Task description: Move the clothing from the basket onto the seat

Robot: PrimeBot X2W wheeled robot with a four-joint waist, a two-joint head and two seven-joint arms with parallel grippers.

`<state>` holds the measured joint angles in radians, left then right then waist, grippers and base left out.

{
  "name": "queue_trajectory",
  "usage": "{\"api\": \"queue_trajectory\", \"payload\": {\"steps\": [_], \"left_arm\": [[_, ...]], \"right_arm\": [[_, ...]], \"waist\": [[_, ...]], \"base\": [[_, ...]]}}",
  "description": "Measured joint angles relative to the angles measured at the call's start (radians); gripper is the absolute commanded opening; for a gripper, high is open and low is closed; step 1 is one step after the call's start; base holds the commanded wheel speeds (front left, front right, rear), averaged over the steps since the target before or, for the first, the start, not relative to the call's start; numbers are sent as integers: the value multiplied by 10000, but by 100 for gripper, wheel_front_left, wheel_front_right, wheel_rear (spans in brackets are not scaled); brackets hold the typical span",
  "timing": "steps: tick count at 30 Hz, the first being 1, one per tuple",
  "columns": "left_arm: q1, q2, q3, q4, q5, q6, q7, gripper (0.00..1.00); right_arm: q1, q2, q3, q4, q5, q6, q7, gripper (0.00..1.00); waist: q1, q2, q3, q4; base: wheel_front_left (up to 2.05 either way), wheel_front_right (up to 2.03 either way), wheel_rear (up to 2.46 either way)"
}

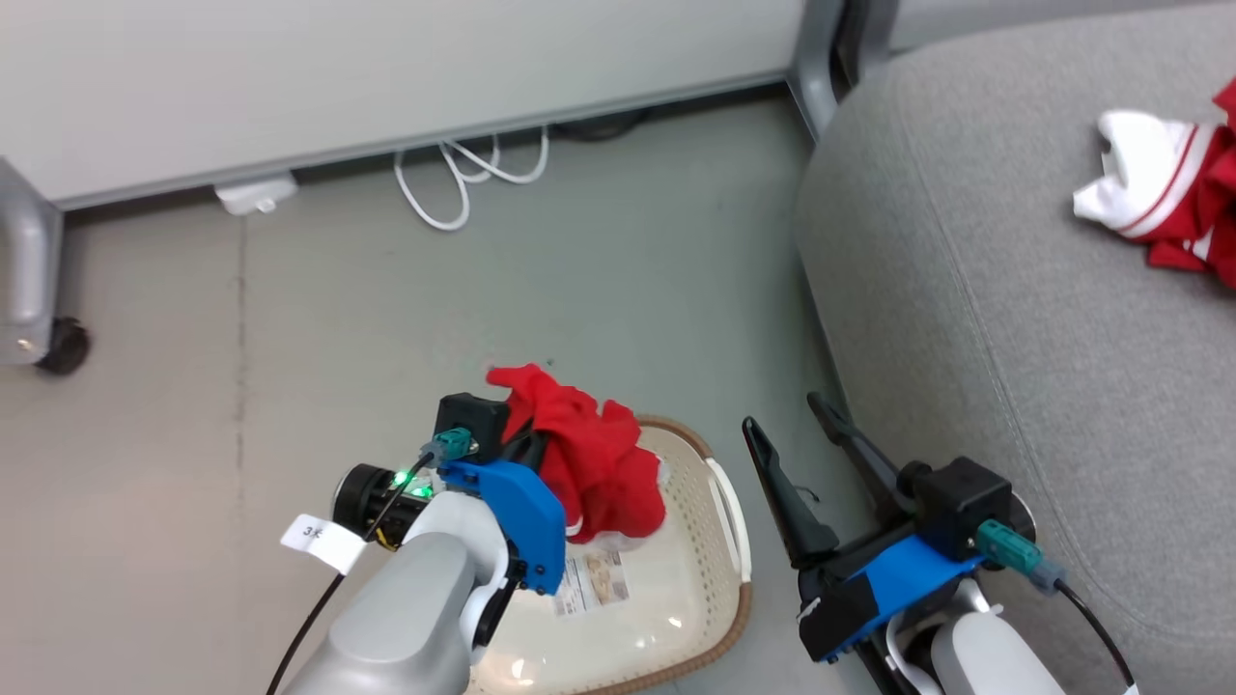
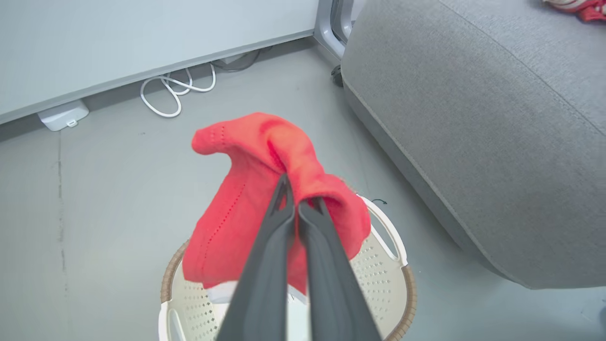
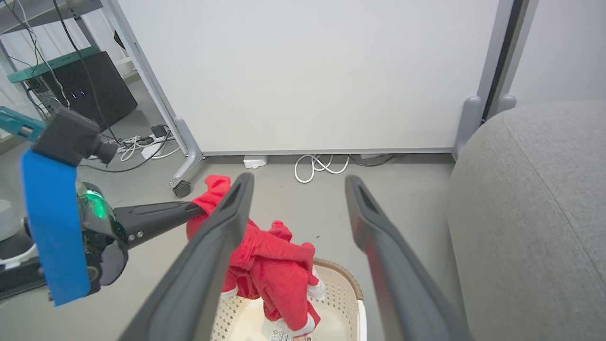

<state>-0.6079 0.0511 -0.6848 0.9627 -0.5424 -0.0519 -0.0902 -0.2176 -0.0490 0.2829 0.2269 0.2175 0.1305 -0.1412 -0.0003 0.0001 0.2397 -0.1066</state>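
Observation:
My left gripper [image 2: 298,194] is shut on a bright red garment [image 2: 246,189] and holds it up over the basket [image 2: 393,265]. The garment [image 1: 599,463] droops from the fingers, and its white-trimmed lower end [image 3: 303,324] hangs down inside the cream basket [image 1: 719,502]. My right gripper [image 1: 782,413] stands open and empty just right of the basket, beside the grey seat [image 1: 1014,290]. In the right wrist view its fingers [image 3: 227,222] frame the hanging garment [image 3: 270,265]. More red-and-white clothing [image 1: 1168,193] lies on the seat at the far right.
A label [image 1: 594,579] lies on the basket's bottom. A white partition [image 1: 386,68] runs along the back, with a coiled white cable [image 1: 463,183] and a white adapter [image 1: 256,193] at its foot. Its castered leg [image 1: 58,343] stands at the left. Grey floor surrounds the basket.

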Motion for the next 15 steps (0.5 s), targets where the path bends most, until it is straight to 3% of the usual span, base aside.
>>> {"api": "queue_trajectory", "payload": {"steps": [15], "left_arm": [[-1036,-6,-1158,-1569,-798,316,-667,0]], "right_arm": [[751,0,12,-385,-146,0,658,100]], "waist": [[1,0,-1371,871]], "base": [[0,0,0]]}}
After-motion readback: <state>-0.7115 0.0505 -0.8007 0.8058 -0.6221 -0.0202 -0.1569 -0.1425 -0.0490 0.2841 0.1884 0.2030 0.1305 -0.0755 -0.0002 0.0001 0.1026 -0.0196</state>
